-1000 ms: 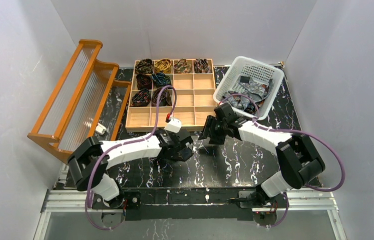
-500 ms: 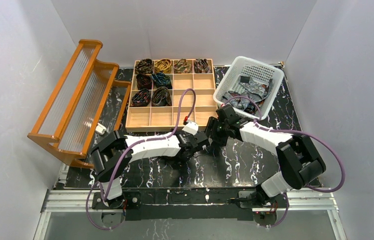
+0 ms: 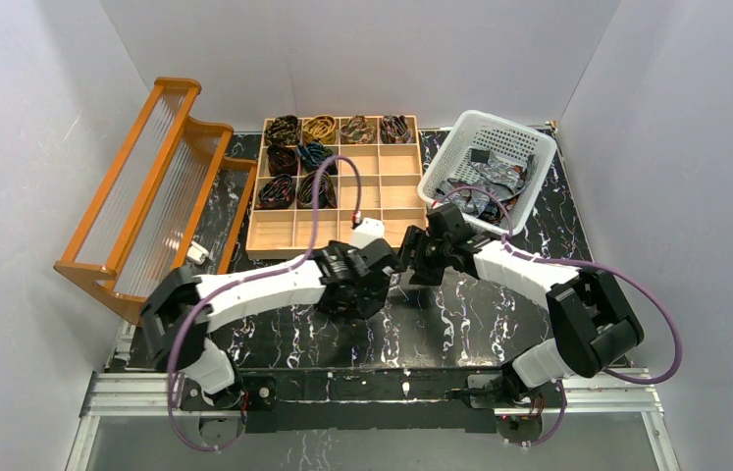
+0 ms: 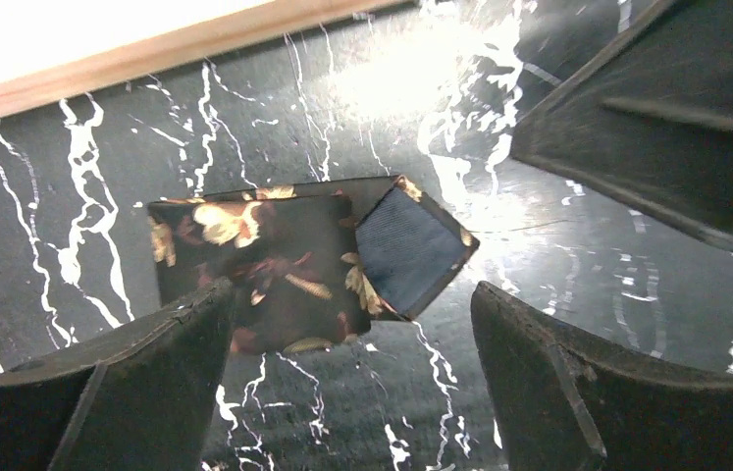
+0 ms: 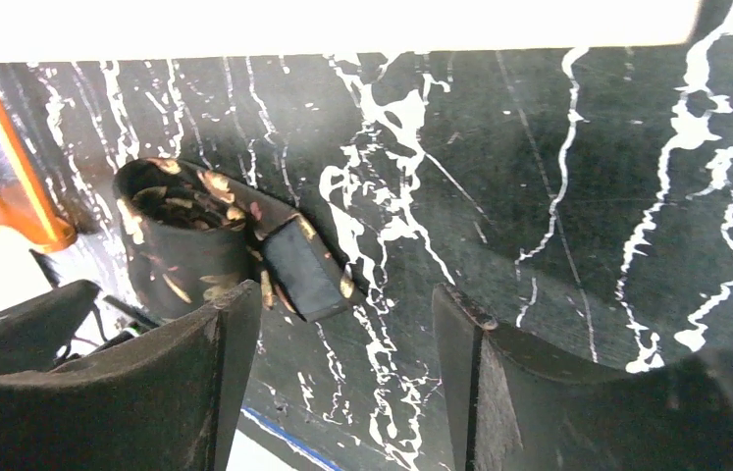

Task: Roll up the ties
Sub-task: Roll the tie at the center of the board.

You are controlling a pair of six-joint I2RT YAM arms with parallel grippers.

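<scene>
Coils (image 3: 284, 129) sit in eight compartments of the wooden tray (image 3: 397, 186) while loose ties (image 3: 485, 186) heap the white basket (image 3: 438, 177), so I judge us partway; a brown floral tie (image 4: 274, 270) lies rolled on the marble table (image 4: 48, 196), tail flap loose. My left gripper (image 4: 350, 294) hovers over it wide open, holding nothing; my right gripper (image 5: 342, 294) gapes empty beside it; traying it looks next.

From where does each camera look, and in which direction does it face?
Top external: above and behind the arms, looking down on the table; both arms show.
Left wrist: on the left gripper, facing down at the rolled tie; its open fingers show.
Right wrist: on the right gripper, facing down; its open fingers show.
Shared: both wrist views show the same tie.
</scene>
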